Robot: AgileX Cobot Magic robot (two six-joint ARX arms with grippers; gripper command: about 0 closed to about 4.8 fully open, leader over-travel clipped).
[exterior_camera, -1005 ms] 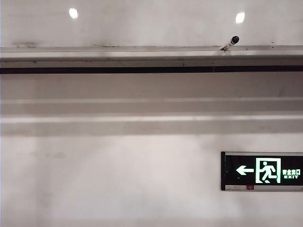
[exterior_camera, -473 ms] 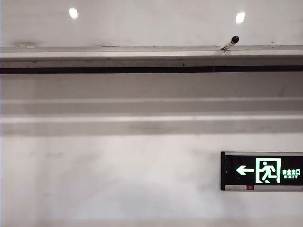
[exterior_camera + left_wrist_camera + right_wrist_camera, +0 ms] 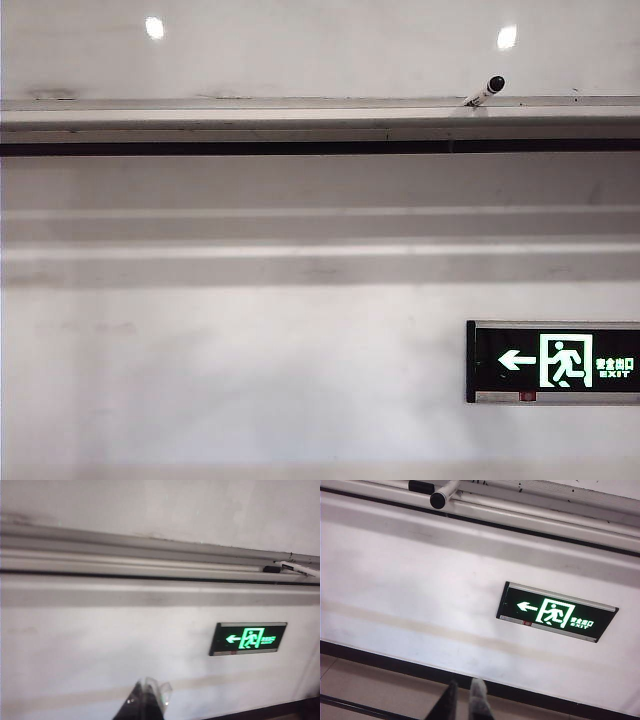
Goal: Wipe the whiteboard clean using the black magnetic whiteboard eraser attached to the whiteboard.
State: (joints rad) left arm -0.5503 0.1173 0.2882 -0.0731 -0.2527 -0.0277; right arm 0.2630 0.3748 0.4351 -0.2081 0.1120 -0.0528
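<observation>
The left gripper (image 3: 145, 702) is pointing at the white wall (image 3: 100, 650) below the whiteboard (image 3: 320, 50), its fingertips pressed together around nothing. The right gripper (image 3: 465, 702) is aiming lower, toward the wall's dark base strip, fingers nearly touching, empty. A marker (image 3: 486, 90) is lying on the silver ledge (image 3: 250, 112); a green exit sign (image 3: 553, 361) is glowing beneath it.

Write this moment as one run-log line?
whiteboard: no eraser seen | marker: on ledge | left gripper: low, unclear | right gripper: shut, empty
</observation>
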